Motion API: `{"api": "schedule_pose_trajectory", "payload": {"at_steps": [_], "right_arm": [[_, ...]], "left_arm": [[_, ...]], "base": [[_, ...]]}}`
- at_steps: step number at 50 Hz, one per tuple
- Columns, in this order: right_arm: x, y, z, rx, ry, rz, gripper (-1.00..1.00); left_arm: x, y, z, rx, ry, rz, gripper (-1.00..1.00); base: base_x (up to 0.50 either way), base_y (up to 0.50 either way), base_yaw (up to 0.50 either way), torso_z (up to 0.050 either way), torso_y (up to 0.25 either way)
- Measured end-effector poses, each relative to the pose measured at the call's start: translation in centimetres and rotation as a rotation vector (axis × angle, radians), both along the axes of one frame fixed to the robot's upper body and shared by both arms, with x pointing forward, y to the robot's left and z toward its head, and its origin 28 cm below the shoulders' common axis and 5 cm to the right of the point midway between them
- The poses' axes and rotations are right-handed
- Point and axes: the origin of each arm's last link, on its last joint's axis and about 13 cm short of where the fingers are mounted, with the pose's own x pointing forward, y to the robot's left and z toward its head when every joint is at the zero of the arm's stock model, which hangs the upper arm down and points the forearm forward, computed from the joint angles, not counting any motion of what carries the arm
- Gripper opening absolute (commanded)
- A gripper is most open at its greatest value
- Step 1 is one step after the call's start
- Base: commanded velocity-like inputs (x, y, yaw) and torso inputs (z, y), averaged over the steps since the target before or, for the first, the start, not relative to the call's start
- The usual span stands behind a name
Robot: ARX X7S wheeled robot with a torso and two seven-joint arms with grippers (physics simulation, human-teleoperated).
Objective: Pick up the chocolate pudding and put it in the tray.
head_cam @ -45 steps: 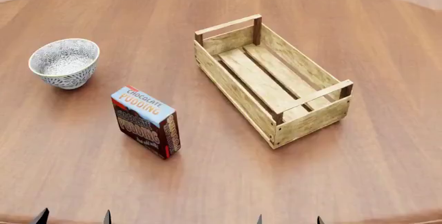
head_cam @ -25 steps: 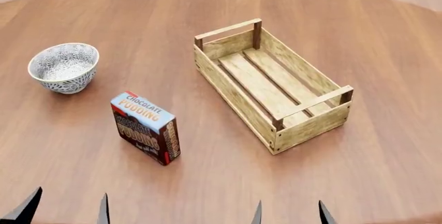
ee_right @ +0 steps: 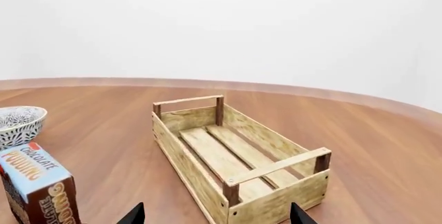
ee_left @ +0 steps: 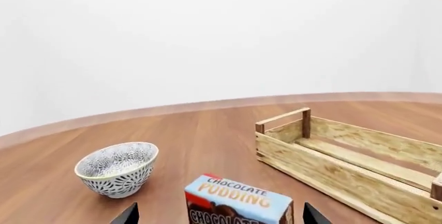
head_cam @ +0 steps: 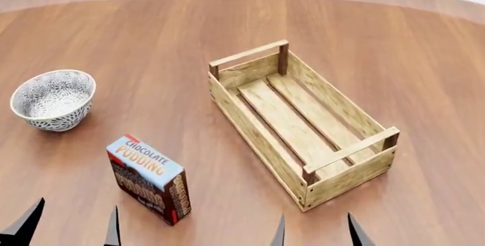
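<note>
The chocolate pudding (head_cam: 147, 179) is a small carton with a light-blue top and dark brown sides, standing on the wooden table at the near left. It also shows in the left wrist view (ee_left: 238, 202) and the right wrist view (ee_right: 38, 189). The tray (head_cam: 299, 121) is an empty light-wood crate to its right, seen in both wrist views (ee_left: 352, 163) (ee_right: 235, 157). My left gripper (head_cam: 70, 229) is open at the bottom edge, just short of the pudding. My right gripper (head_cam: 314, 232) is open in front of the tray's near end.
A grey-white patterned bowl (head_cam: 51, 99) stands at the left, beyond the pudding, also in the left wrist view (ee_left: 117, 168). The round wooden table (head_cam: 151, 41) stretches far back to its curved edge.
The view has shifted so the pudding, tray and bowl sit lower in the head view. Both grippers' fingertips have risen further into view at the bottom edge.
</note>
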Motion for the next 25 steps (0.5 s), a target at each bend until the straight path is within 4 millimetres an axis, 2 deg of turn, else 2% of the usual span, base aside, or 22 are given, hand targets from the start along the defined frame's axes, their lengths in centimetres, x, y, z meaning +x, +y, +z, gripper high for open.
{"api": "schedule_pose_trajectory", "payload": {"at_steps": [25], "right_arm": [[-0.02,0.01,0.03,0.001,0.000,0.006,1.00]], "left_arm": [[-0.10,0.03,0.21,-0.010,-0.009,-0.001,1.00]], "base": [[0.39,0.00,0.00,0.000,0.000]]}}
